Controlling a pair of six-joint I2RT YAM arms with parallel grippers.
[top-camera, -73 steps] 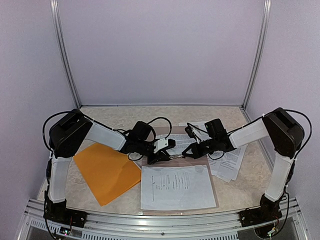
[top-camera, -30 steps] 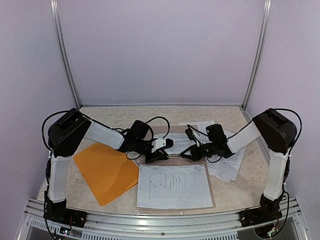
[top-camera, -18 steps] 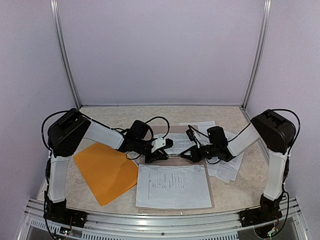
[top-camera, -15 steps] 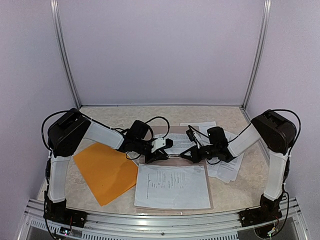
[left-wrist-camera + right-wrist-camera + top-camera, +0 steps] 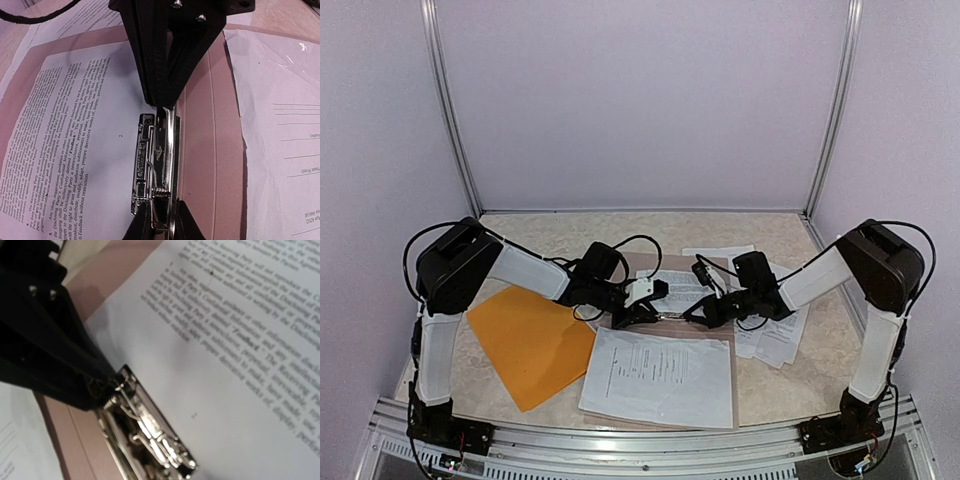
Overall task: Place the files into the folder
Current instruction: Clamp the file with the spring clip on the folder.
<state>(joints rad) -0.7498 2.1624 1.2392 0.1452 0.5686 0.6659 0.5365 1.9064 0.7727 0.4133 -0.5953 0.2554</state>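
Observation:
The orange folder (image 5: 532,345) lies flat and closed at the left. A printed white sheet of the files (image 5: 660,375) rests on a brown clipboard (image 5: 734,385), its top edge in front of the metal clip (image 5: 154,160). More files (image 5: 775,332) lie loose to the right and behind the clip (image 5: 675,285). My left gripper (image 5: 162,225) is shut on the near end of the clip, a finger (image 5: 140,227) on each side. My right gripper (image 5: 161,102) is shut, its tip against the clip's other end (image 5: 150,445); its own fingers are hidden in the right wrist view.
The clipboard sits skewed near the table's front edge, its left corner close to the folder. Cables (image 5: 640,245) loop behind both wrists. Metal frame posts (image 5: 450,110) and lilac walls close in the back and sides.
The clipboard and its sheet have swung, the near edge sliding left toward the folder. The right arm's elbow has shifted right. Both grippers stay at the clip.

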